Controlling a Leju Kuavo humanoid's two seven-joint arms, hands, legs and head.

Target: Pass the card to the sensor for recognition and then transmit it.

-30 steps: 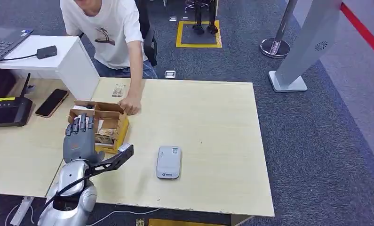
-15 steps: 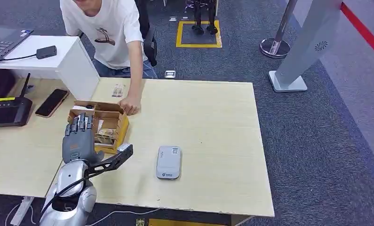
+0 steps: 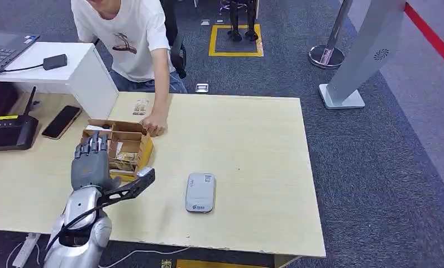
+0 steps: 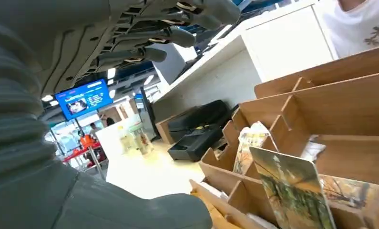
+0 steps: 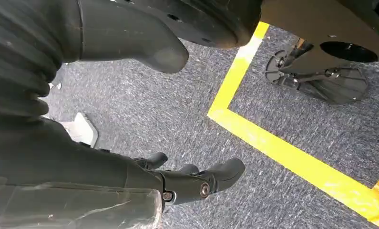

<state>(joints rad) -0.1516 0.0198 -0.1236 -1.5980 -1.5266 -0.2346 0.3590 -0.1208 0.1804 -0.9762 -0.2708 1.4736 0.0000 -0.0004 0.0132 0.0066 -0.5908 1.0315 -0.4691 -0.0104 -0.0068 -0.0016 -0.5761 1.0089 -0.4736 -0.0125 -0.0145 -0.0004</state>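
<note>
A brown cardboard box (image 3: 147,146) with dividers sits at the table's left, holding several picture cards (image 3: 124,159). My left hand (image 3: 90,164) hovers over the box's near-left side, fingers stretched out and apart, holding nothing. In the left wrist view the hand (image 4: 58,71) hangs over the box (image 4: 321,109), where a landscape card (image 4: 292,191) stands upright in a compartment. The grey sensor (image 3: 200,192) lies flat on the table to the right of the box. My right hand (image 5: 197,183) hangs beside my body above the carpet with nothing in it.
A person in a white shirt leans over the far edge, one hand (image 3: 154,126) resting at the box's far corner. A phone (image 3: 61,121), a black device (image 3: 7,134) and a white stand (image 3: 88,75) are at the left. A small card (image 3: 141,106) lies beyond the box.
My left hand has drifted slightly to the left over the box. The person's hand, the box and the sensor have stayed put.
</note>
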